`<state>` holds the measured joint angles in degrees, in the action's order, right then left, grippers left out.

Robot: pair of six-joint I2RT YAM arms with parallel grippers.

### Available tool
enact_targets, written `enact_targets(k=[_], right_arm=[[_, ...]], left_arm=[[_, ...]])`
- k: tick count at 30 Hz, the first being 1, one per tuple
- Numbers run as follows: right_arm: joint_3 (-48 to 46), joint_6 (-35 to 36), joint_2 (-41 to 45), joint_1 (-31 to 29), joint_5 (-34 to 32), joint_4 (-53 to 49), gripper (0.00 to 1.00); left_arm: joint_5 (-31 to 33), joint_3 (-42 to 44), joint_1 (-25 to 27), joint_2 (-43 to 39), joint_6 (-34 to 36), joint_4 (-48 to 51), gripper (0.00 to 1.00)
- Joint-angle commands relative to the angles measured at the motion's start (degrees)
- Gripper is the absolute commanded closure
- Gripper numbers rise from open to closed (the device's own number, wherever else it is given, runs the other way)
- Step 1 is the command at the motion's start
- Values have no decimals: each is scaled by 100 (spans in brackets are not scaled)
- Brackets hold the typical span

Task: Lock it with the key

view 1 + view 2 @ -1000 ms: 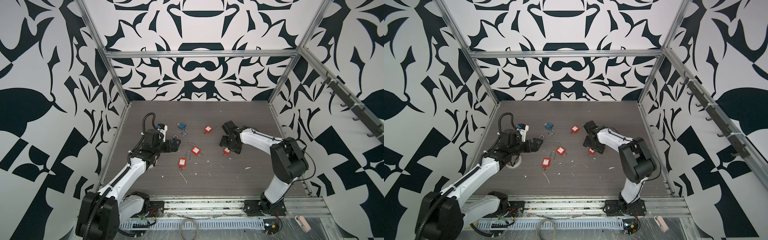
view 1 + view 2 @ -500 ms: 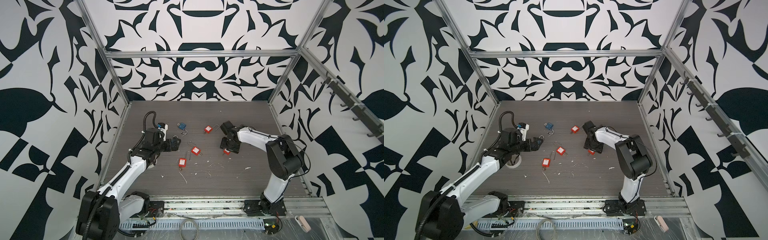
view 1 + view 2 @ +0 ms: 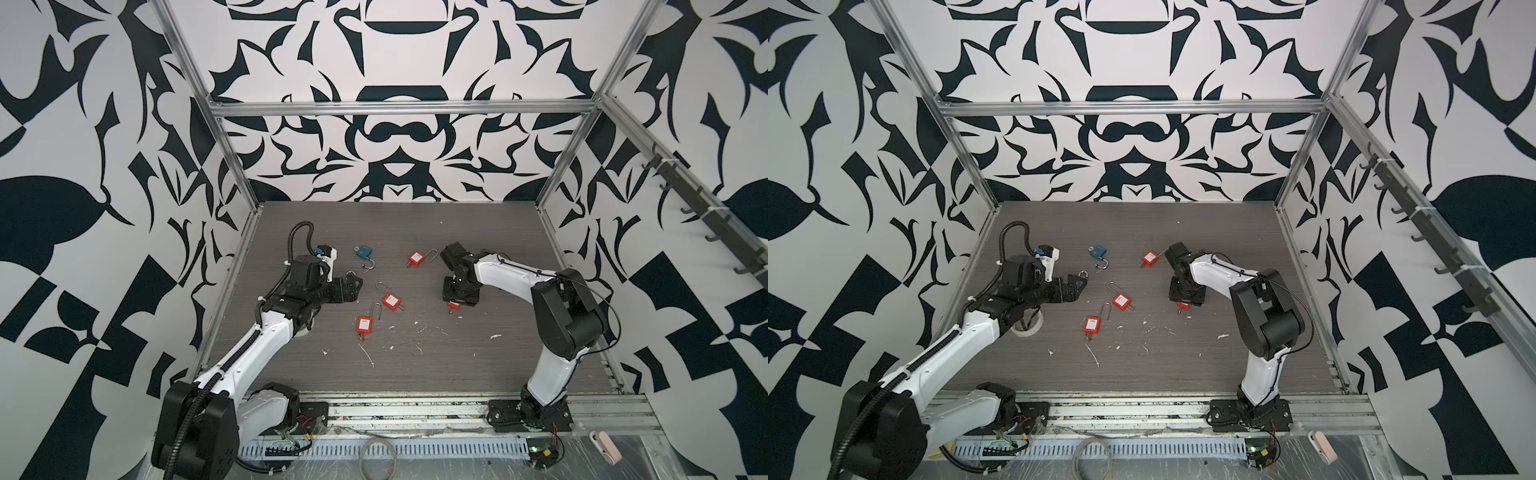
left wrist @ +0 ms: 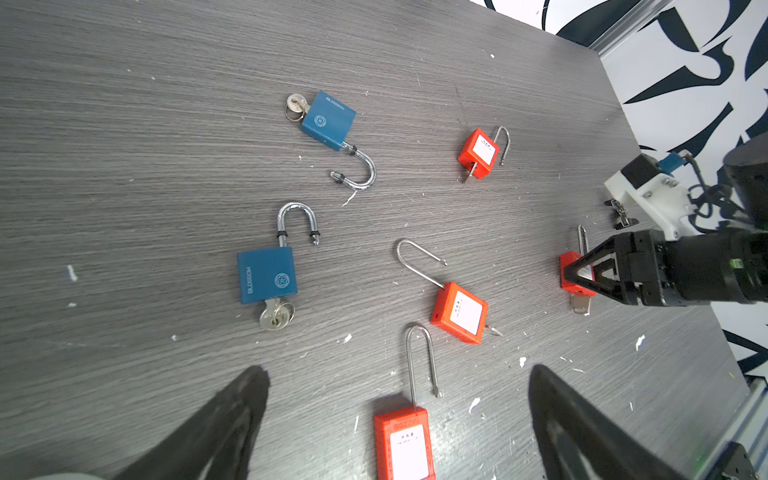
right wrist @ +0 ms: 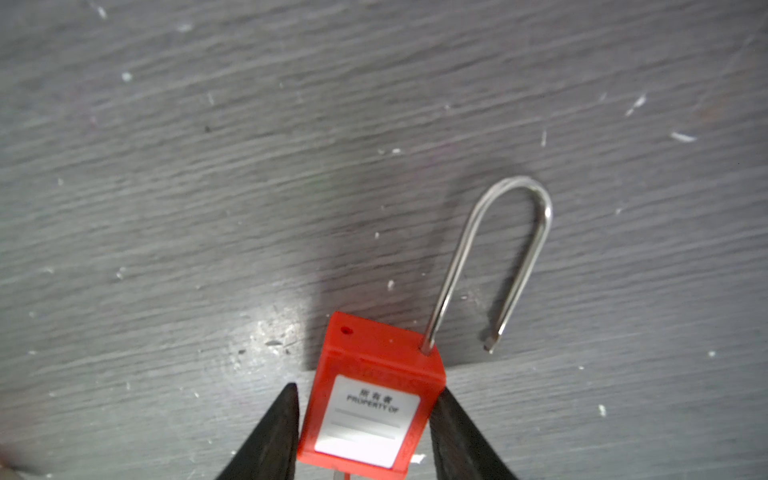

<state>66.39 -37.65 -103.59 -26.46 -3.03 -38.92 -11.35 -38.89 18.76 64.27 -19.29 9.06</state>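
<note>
Right wrist, boxy red padlock [image 5: 365, 399], looped steel shackle [image 5: 457, 270]

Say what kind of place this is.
Probably a robot test cell: patterned panels on an aluminium frame, left arm and right arm bolted to a front rail, padlocks strewn on the grey table.

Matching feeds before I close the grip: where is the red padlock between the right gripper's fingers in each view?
In a top view: red padlock peeks out under the right gripper, right of centre.
In a top view: padlock again under the gripper.
Left wrist: padlock across the table, inside the gripper.
Right wrist: padlock close up inside the gripper, shackle open.
Shared landmark: the right gripper.
</note>
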Motion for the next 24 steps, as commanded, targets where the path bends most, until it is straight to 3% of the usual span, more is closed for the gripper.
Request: enact_targets(k=[1,7,11,18,24], right_arm=[[168,416,4,-42,-90,-187,48],[129,367,9,-41,-43,-154,39],[86,114,-45,-36,42,-42,38],[97,-119,-123,-35,27,68,44],[157,89,-154,-30,9,82,51]], left_arm=[[48,-171,38,11,-24,138,1],[81,-167,75,-38,-66,140,1],[97,-180,118,-70,-93,157,1],[169,-140,184,-148,-101,210,1],[193,-101,212,-191,-133,219,1]])
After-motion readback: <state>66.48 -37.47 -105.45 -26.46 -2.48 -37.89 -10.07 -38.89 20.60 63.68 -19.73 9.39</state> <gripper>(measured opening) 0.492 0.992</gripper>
